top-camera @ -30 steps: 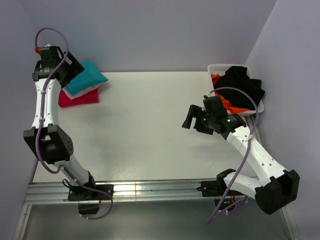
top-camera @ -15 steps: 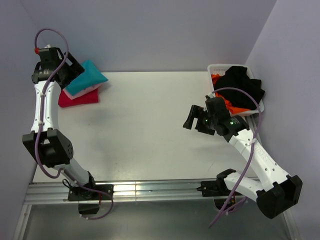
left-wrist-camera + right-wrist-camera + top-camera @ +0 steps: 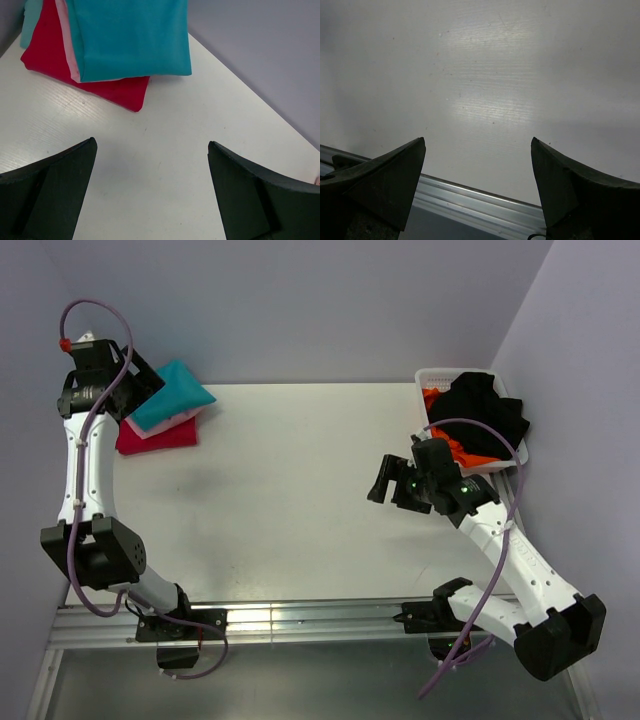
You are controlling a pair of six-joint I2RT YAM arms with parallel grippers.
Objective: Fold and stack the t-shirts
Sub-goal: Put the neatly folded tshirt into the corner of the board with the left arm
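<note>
White table (image 3: 300, 500), lilac walls (image 3: 300, 310); left gripper (image 3: 151, 142), right gripper (image 3: 477, 139) both wide apart, empty.

Two shirt piles
Folded teal shirt (image 3: 174, 394) tops pink shirt (image 3: 163, 426) and red shirt (image 3: 152, 439), far left; crumpled black shirt (image 3: 486, 411) covers orange shirt (image 3: 433, 398).

Robot lab cell: white table (image 3: 300, 500), plain walls (image 3: 300, 300), aluminium rail (image 3: 300, 621).

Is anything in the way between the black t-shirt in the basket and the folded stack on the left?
Nothing visible stands on the white table between the white lattice basket and the folded teal-topped stack. Only the right arm's purple cable arcs over the crumpled black t-shirt.
</note>
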